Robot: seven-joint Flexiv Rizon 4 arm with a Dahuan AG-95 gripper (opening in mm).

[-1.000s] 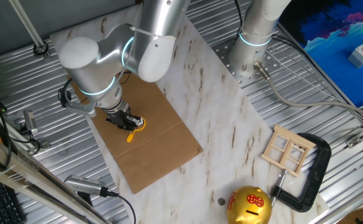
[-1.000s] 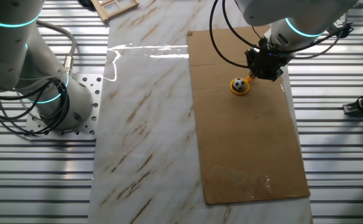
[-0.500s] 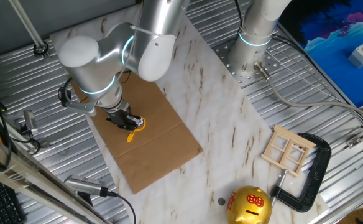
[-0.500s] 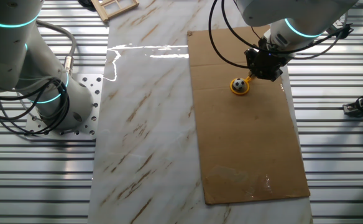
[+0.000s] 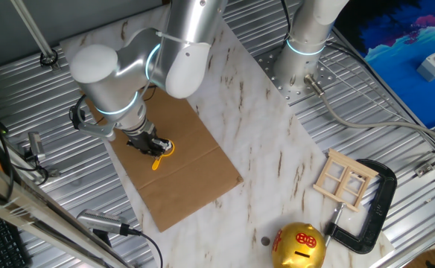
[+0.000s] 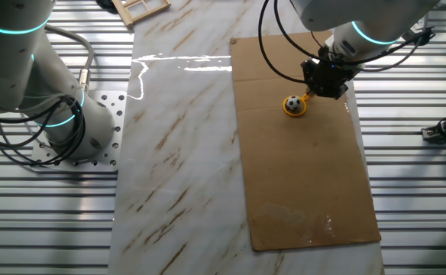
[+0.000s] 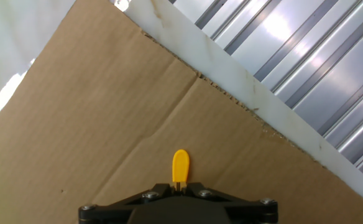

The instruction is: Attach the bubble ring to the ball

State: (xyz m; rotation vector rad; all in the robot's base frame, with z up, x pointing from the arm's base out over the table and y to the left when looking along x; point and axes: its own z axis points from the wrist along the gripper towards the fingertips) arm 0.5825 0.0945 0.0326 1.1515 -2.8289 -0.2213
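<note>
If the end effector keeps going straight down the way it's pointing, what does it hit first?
Most likely the cardboard sheet. The end effector points down over the bubble ring, seemingly on its handle, whose hoop surrounds the ball. The hand view shows the handle tip and cardboard ahead; how far above the sheet it sits is unclear.

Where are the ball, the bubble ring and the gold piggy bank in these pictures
ball [image 6: 292,102], the other fixed view, on its white and black top.
bubble ring [image 6: 295,112], the other fixed view, on the hoop's near rim.
gold piggy bank [image 5: 299,248], one fixed view, on its rounded body.
</note>
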